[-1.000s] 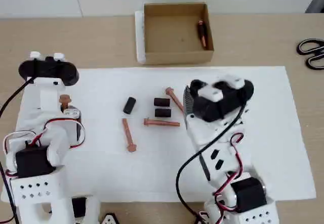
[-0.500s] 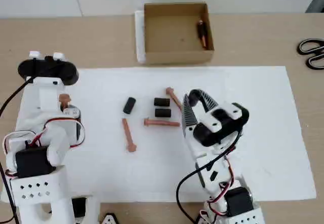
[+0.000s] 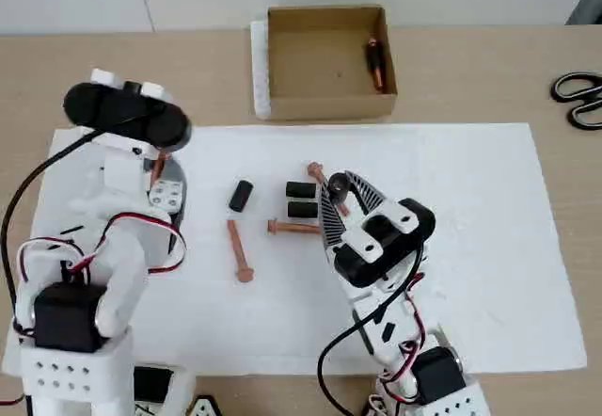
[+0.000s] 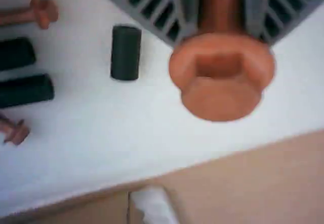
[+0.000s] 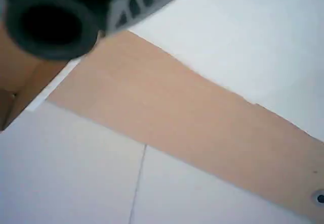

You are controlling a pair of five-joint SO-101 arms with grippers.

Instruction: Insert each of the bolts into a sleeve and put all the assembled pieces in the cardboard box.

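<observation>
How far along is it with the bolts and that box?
One assembled piece already lies in the cardboard box. In hand: the left gripper holds a bolt and the right gripper holds a black sleeve, not yet joined. Three loose bolts and three loose sleeves lie on the white sheet, so most of the job is left.

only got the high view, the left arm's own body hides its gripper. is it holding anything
Observer: Yes. The left wrist view shows the left gripper shut on a bolt, with the flanged head sticking out past the fingers.
Operator: ok and that dark round thing at the right gripper, is that a sleeve
Observer: Yes. The right gripper is shut on a black sleeve. In the right wrist view its open end shows a hollow bore with nothing in it.
</observation>
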